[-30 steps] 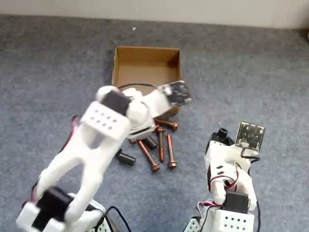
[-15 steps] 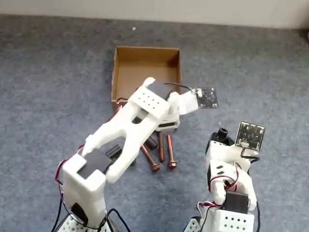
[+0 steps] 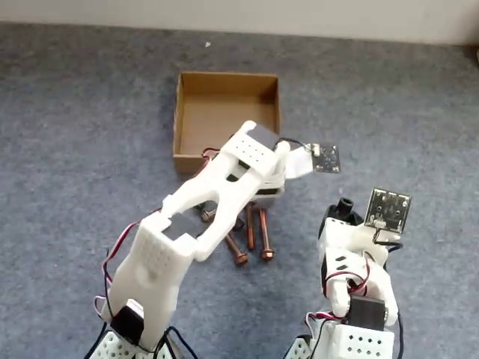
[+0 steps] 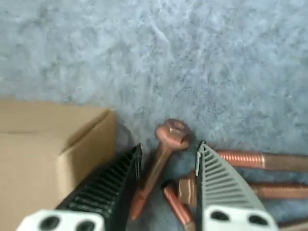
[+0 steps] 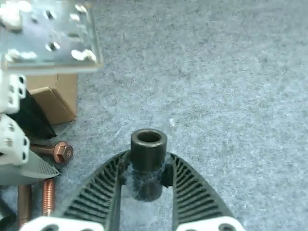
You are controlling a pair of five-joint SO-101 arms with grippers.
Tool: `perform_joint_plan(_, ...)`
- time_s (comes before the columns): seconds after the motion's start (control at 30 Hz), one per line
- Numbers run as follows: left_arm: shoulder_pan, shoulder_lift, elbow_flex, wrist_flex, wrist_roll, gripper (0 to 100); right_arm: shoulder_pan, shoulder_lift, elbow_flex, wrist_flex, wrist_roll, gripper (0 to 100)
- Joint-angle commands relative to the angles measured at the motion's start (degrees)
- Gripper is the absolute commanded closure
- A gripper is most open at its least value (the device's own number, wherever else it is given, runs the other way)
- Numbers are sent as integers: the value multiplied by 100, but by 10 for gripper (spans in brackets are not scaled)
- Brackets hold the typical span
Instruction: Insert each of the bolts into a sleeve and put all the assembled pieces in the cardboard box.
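Several copper bolts (image 3: 249,226) lie on the grey carpet just in front of the cardboard box (image 3: 188,112). My left gripper (image 4: 169,146) is open and low beside the box's front corner, its two fingers astride one bolt (image 4: 163,149) with a hex head. More bolts (image 4: 250,160) lie close by. My right gripper (image 5: 147,161) is shut on a black sleeve (image 5: 148,144), held upright with its bore showing. From above, that sleeve (image 3: 344,206) sits at the tip of the right arm, to the right of the bolts.
The left arm (image 3: 217,194) stretches across the bolt pile and hides part of it. A black sleeve (image 3: 238,222) peeks out among the bolts. The left arm's camera board (image 5: 48,33) hangs near the right gripper. Open carpet lies to the right.
The left arm has swung right and settled down over the bolts by the box's front right corner. The right arm has stayed still with the sleeve.
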Motion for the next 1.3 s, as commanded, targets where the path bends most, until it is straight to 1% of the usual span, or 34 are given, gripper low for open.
perform_joint_plan(0.0,13,180,-391,-79,-53,801,57,-84,-92,-163,-26,994)
perform_joint_plan(0.07,22,312,-435,-97,-53,830,48,-84,-92,-163,-18,994)
perform_joint_plan(0.23,66,409,-549,-53,-53,967,48,-84,-92,-163,-18,994)
perform_joint_plan(0.3,57,409,-549,-9,-53,994,48,-84,-92,-163,-18,994)
perform_joint_plan(0.4,22,409,-549,273,-53,989,48,-84,-84,-163,-18,994)
perform_joint_plan(0.47,13,400,-558,316,-53,984,48,-84,-84,-163,-18,994)
perform_joint_plan(0.53,4,400,-558,334,-26,944,48,-84,-84,-163,-18,994)
perform_joint_plan(0.63,-92,400,-558,369,-18,856,48,-84,-84,-163,-18,993)
perform_joint_plan(0.7,-171,400,-558,343,-18,836,48,-84,-84,-163,-18,993)
perform_joint_plan(0.9,-198,453,-514,343,-44,886,40,-84,-75,-163,-18,993)
perform_joint_plan(1.13,-127,409,-549,387,-26,998,31,-84,-75,-163,-18,993)
perform_joint_plan(1.27,-101,171,-549,554,26,995,48,-84,-75,-163,-18,993)
